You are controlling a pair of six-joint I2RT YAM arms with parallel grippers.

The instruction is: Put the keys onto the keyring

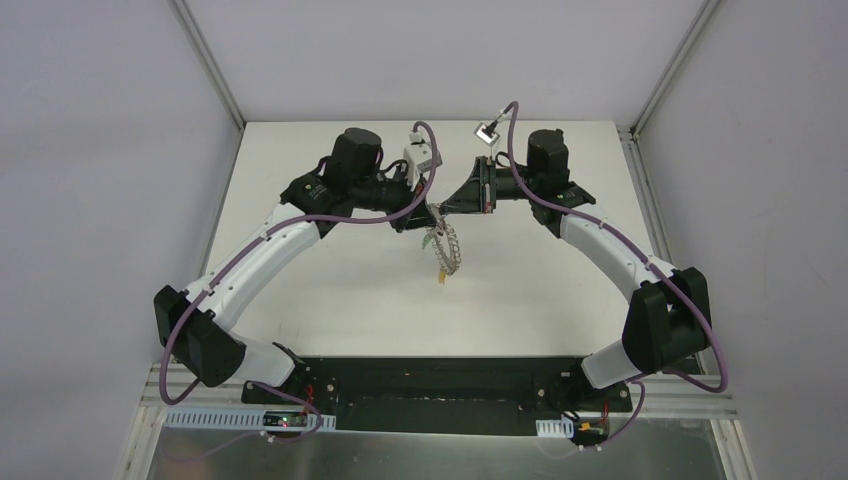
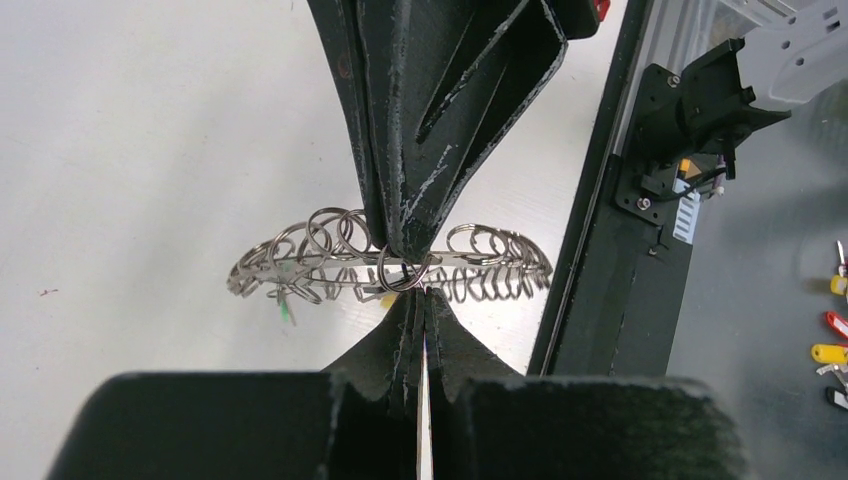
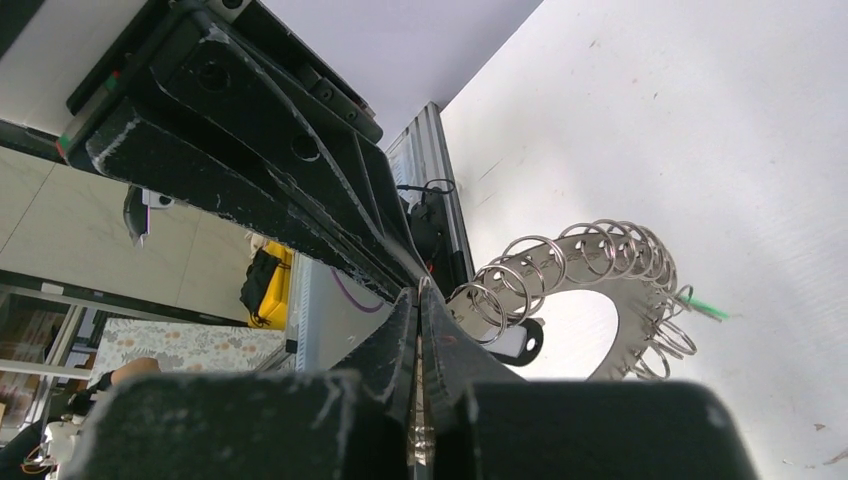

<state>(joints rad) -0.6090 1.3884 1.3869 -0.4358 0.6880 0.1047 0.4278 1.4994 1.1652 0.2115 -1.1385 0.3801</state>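
Table (image 1: 330,300) fills the frame's middle. Over its centre the left gripper (image 1: 430,213) and right gripper (image 1: 442,207) meet tip to tip, both pinched shut on the keyring (image 1: 448,248), which dangles below them. A green key (image 2: 287,312) hangs from it, and a yellow-orange key (image 1: 440,277) shows at its lower end.

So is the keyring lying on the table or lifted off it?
Lifted: the keyring hangs between left gripper and right gripper, both shut on it.
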